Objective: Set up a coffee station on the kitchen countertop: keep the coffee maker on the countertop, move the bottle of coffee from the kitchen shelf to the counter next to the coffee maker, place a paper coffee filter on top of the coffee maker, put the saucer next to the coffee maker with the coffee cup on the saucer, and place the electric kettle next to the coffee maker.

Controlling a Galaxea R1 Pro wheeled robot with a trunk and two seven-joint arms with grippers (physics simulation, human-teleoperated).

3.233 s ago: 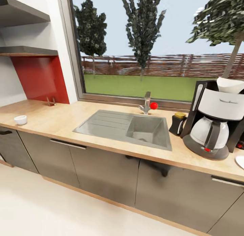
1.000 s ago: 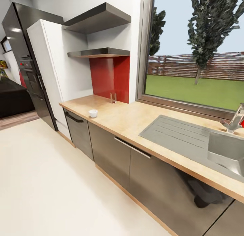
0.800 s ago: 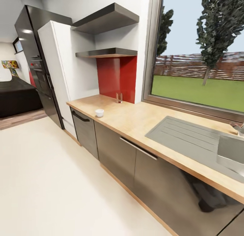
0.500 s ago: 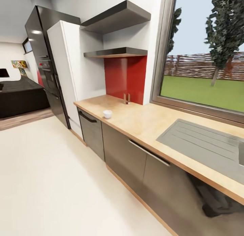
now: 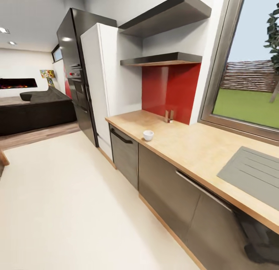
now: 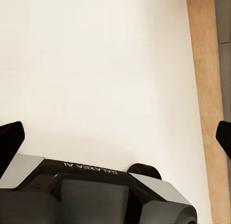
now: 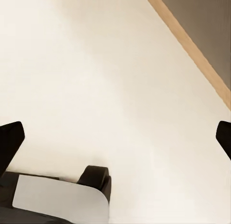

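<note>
The small white coffee cup stands alone near the front edge of the light-wood kitchen countertop, towards its left end. Two dark kitchen shelves hang above the red wall panel, and nothing shows on them from this angle. The coffee maker, bottle of coffee, paper coffee filter, saucer and electric kettle are out of view. My left gripper is open over the pale floor, its dark fingertips far apart. My right gripper is open too, with nothing between its fingers, beside the cabinet plinth.
A small shiny metal holder stands against the red panel. The grey sink drainboard is at the right. A white tall cabinet and a black oven cabinet close the counter's left end. Wide pale floor leads to a dark sofa.
The camera has swung left, so the coffee maker, bottle and sink basin slid out at the right, and the oven cabinet and living room came in. The cup stays put on the counter.
</note>
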